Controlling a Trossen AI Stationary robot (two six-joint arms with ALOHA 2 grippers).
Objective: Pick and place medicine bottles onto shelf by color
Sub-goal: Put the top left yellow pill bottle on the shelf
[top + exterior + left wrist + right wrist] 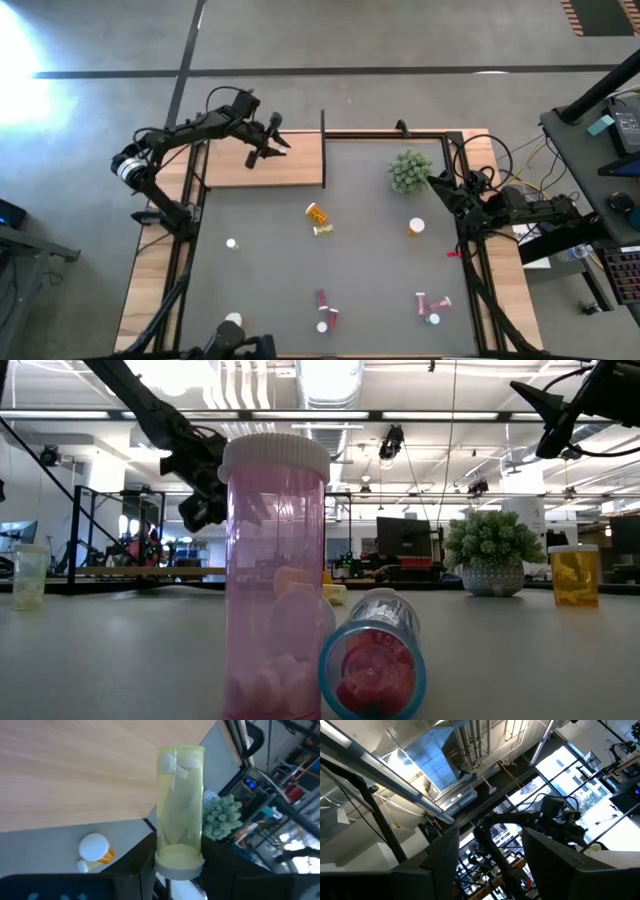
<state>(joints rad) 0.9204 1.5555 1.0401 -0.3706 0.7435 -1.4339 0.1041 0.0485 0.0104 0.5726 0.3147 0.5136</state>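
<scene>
- Nearest the table-level camera, an upright pink bottle [275, 575] with a white cap stands touching a second pink bottle [372, 660] lying on its side with its base toward the lens; from above, these show near the mat's front edge.
- Another group of pink-red bottles [432, 305] lies toward the front right of the grey mat [270, 260]; a small white-capped bottle [232, 244] stands alone on the mat's left side.
- At mid-mat an orange bottle and a pale yellow one lie close together; a further upright orange bottle [416, 228] stands to the right, in front of the green plant [410, 171].
- The right gripper [440, 185] is raised at the table's right edge beside the plant; its fingers stand parted with nothing between them (its wrist camera looks up at the ceiling).
- At the far left, the left gripper [262, 150] hovers over the light-wood shelf [300, 165]; it is clenched on a yellowish bottle [180, 807], gripping it at the cap end so the clear body points away from the fingers [137, 865].
- Behind the held bottle the shelf's wood surface fills the left wrist view; the mat's corner, an orange bottle and the plant show past its edge.
- A thin black post [323, 135] stands at the shelf's right end.
</scene>
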